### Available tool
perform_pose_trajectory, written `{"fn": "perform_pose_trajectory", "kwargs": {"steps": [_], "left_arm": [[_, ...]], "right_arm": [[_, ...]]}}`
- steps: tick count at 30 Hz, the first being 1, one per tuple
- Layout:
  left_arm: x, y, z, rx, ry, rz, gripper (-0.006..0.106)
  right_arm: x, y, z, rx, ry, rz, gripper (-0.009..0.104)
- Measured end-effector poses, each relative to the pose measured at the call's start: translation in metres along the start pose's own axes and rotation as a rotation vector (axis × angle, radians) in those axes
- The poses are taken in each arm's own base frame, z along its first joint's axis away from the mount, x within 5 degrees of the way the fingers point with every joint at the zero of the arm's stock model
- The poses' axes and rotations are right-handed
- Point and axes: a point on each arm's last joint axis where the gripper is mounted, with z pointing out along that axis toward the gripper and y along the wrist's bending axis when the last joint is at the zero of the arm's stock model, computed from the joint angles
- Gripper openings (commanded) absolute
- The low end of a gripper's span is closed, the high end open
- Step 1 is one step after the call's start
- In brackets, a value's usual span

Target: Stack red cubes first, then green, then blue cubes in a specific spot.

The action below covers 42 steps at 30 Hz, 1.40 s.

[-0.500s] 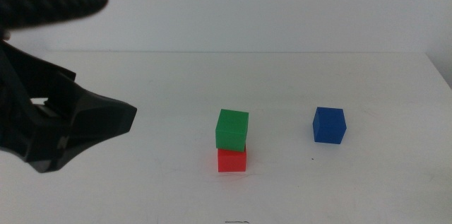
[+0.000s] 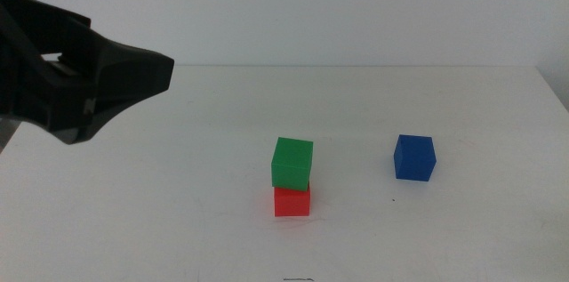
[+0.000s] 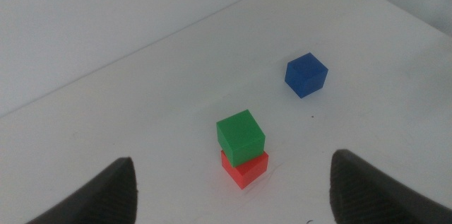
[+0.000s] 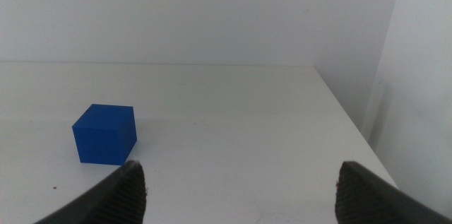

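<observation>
Green cube [image 2: 292, 163] sits on red cube [image 2: 292, 200], slightly skewed. Blue cube [image 2: 415, 157] stands alone on the worktop [image 2: 196, 220], well apart to the stack's right. Right gripper [image 4: 236, 181] is well above the table, off to blue's right, fingers spread, empty. Left gripper [image 3: 229, 189] hangs high, fingers spread. Next: centre right fingers around blue, squeeze square, lower gently so green doesn't slide.

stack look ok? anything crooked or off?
Slightly off: the green cube sits on the red cube but twisted and not flush, overhanging its edge a little. Blue cube stands apart on the table, unstacked. Left gripper is open and high, off to the left of the stack; right gripper is part open, off to the right of the blue cube.
</observation>
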Motion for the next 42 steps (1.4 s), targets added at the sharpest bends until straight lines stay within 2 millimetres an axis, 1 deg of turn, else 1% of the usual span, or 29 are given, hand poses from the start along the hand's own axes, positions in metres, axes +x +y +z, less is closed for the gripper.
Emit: {"fn": "perform_pose_trajectory", "kwargs": {"steps": [6, 10, 11, 13, 16, 18, 21, 24, 25, 27, 33, 37, 40, 42], "left_arm": [[0.000, 0.000, 0.000, -0.002, -0.003, 0.002, 0.094], [0.000, 0.000, 0.000, -0.002, -0.003, 0.002, 0.094], [0.000, 0.000, 0.000, -0.002, -0.003, 0.002, 0.094], [0.000, 0.000, 0.000, -0.002, -0.003, 0.002, 0.094], [0.000, 0.000, 0.000, -0.002, -0.003, 0.002, 0.094], [0.000, 0.000, 0.000, -0.002, -0.004, 0.000, 0.094], [0.000, 0.000, 0.000, -0.002, -0.004, -0.001, 0.094], [0.000, 0.000, 0.000, -0.002, -0.004, -0.001, 0.094], [0.000, 0.000, 0.000, -0.002, -0.005, -0.001, 0.094], [0.000, 0.000, 0.000, -0.002, -0.005, -0.001, 0.094], [-0.001, 0.000, 0.000, -0.002, -0.005, -0.001, 0.094], [-0.001, 0.000, 0.001, -0.002, -0.004, -0.001, 0.094], [-0.001, 0.000, 0.001, -0.002, -0.003, -0.001, 0.094], [-0.001, 0.000, 0.001, -0.002, -0.002, -0.001, 0.094]], "right_arm": [[-0.002, 0.000, 0.000, 0.000, -0.021, 0.001, 0.074], [-0.011, 0.000, -0.001, -0.008, -0.096, 0.084, 0.074], [-0.017, 0.000, -0.003, -0.010, -0.110, 0.102, 0.074], [-0.039, -0.001, -0.006, -0.013, -0.134, 0.123, 0.074], [-0.082, -0.002, -0.003, -0.015, -0.087, 0.133, 0.074], [-0.116, -0.003, 0.005, -0.019, -0.014, 0.147, 0.074], [-0.154, -0.003, 0.022, -0.026, 0.084, 0.163, 0.074], [-0.174, -0.003, 0.044, -0.026, 0.163, 0.169, 0.074], [-0.178, -0.003, 0.049, -0.026, 0.177, 0.174, 0.074], [-0.180, -0.003, 0.062, -0.027, 0.214, 0.196, 0.074], [-0.169, 0.000, 0.087, -0.041, 0.343, 0.246, 0.074], [-0.173, 0.004, 0.109, -0.067, 0.462, 0.252, 0.074], [-0.178, 0.007, 0.135, -0.090, 0.580, 0.274, 0.074], [-0.178, 0.012, 0.158, -0.112, 0.676, 0.283, 0.074]]}}
